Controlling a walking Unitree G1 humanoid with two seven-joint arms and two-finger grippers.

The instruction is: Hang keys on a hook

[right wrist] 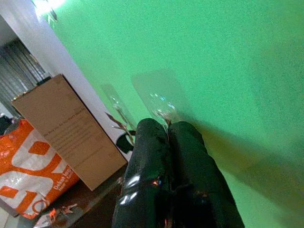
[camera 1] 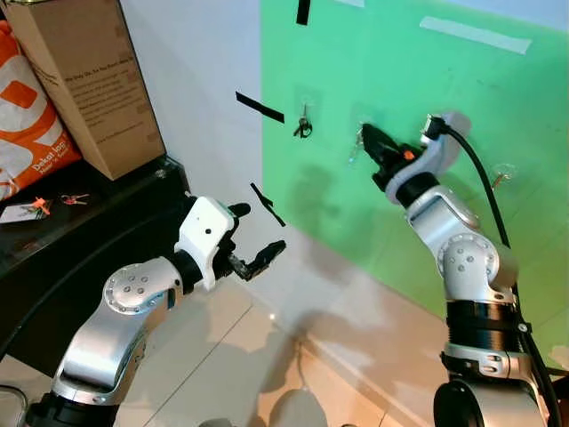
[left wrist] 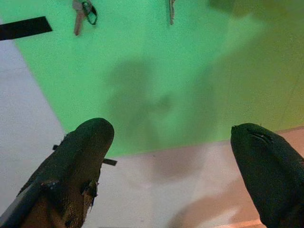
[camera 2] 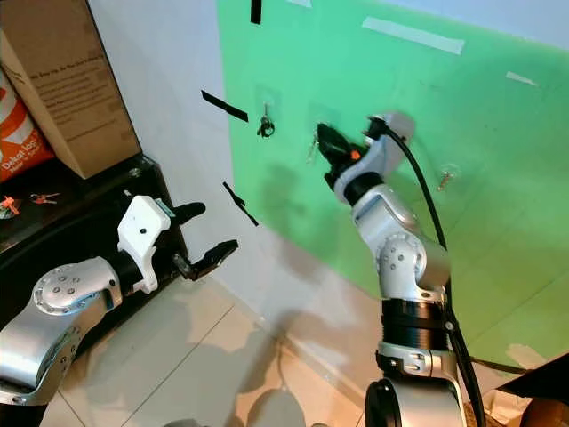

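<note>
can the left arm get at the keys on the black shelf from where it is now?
Probably yes: the left pincer hangs open beside the black shelf, and nothing stands between it and the keys. It points away from them, so it must turn back.

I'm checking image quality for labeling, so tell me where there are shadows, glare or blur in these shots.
Left eye view: sharp, the right gripper casts a soft shadow on the green wall. Left wrist view: broad arm shadows on the wall, the fingers blurred. Right wrist view: glare spots on the fingers, the clear hook hazy.
</note>
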